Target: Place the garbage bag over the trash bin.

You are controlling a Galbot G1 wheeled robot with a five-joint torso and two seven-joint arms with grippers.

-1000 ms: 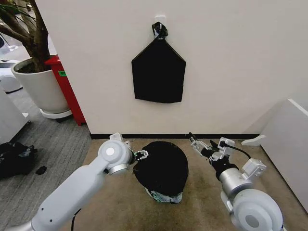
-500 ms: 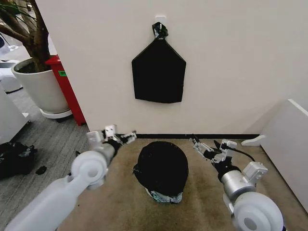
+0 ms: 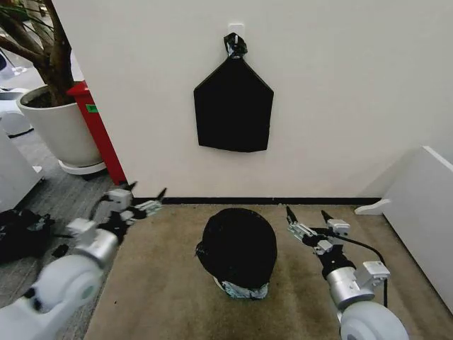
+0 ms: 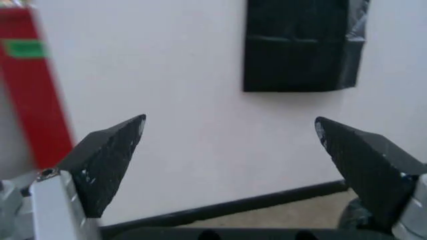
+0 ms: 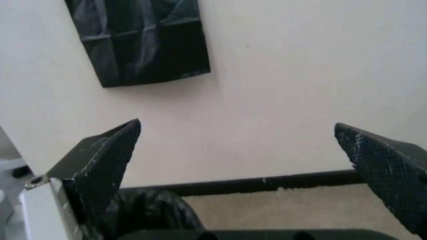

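Head view: tan carpet [image 3: 170, 283], white wall [image 3: 340, 106].

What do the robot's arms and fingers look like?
Both arms are smooth, rounded white tubes with silvery-grey joint rings. The left gripper and right gripper are small silver metal blocks, each carrying two pointed black fingers shaped like wedges, with a fine crisscross texture on the pads. A thin black cable loops along the right wrist.

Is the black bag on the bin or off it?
On. The garbage bag drapes over the trash bin, hiding all but its pale base.
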